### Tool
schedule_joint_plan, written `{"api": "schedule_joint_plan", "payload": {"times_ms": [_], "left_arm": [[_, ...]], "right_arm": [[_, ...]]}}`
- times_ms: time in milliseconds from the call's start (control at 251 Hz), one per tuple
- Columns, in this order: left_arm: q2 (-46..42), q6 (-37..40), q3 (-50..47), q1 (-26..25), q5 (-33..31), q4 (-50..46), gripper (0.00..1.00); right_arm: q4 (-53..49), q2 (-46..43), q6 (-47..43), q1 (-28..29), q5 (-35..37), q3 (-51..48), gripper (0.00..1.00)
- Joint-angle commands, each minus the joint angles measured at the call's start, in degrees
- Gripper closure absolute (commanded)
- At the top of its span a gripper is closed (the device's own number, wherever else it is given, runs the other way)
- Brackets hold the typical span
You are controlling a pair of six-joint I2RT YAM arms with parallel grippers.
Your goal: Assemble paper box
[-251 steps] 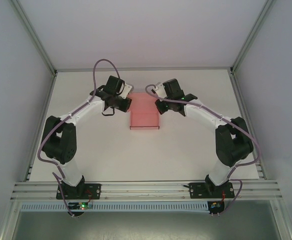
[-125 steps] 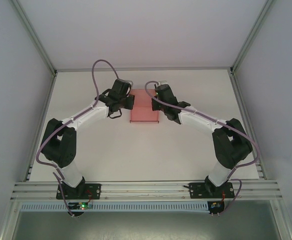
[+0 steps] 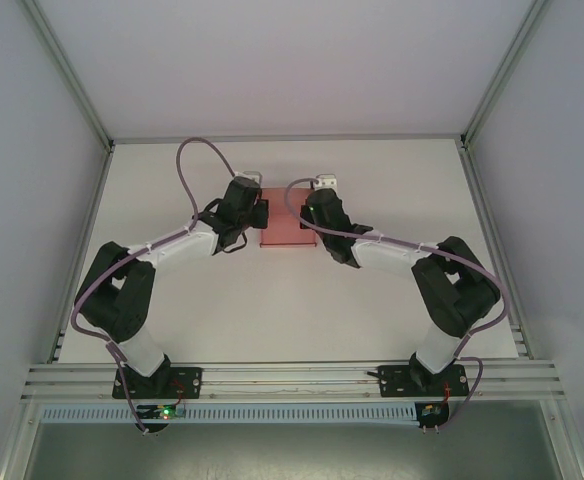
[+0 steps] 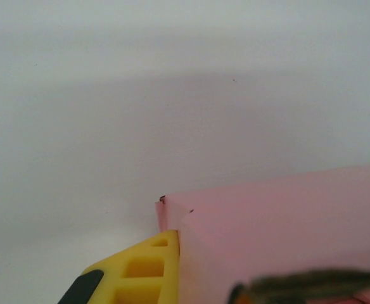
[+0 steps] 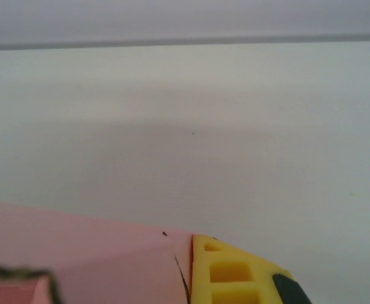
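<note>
1. The paper box point(image 3: 284, 228) lies on the white table point(image 3: 272, 300), toward its far middle, directly between the two grippers.
2. The left gripper point(image 3: 256, 214) sits at the box's left side with its jaws closed. In its wrist view, a yellow finger point(image 4: 150, 272) touches the pink card point(image 4: 286, 228) at its left corner.
3. The right gripper point(image 3: 311, 217) sits at the box's right side, jaws closed too. Its yellow finger point(image 5: 229, 272) lies against the card's point(image 5: 90, 253) right edge.
4. Whether either gripper pinches a wall of the box cannot be told.
</note>
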Motion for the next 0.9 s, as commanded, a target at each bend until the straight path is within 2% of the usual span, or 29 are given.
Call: {"api": "schedule_joint_plan", "payload": {"times_ms": [0,156,467,615,894], "left_arm": [[-1.5,-0.7,-2.2,-1.8,2.2,7.0,1.0],[-1.8,-1.3,-7.2,-2.9,2.5,12.9,0.98],[-0.1,-1.4,-10.2,-5.7,1.9,16.3,0.98],[0.2,-5.6,-11.8,-6.8,3.6,18.2,0.98],[1.3,-4.1,-17.5,-9.3,-0.7,22.5,0.98]], "right_arm": [[9.6,0.8,-0.6,1.5,-1.7,-2.1,1.0],[17.4,1.2,-3.5,2.0,-3.9,-7.3,1.0],[19.8,2.2,-6.5,3.2,-4.4,-11.6,1.0],[22.0,3.0,-5.8,3.9,-3.2,-13.2,1.0],[29.1,3.7,-9.3,5.9,-1.5,-17.9,1.0]]}}
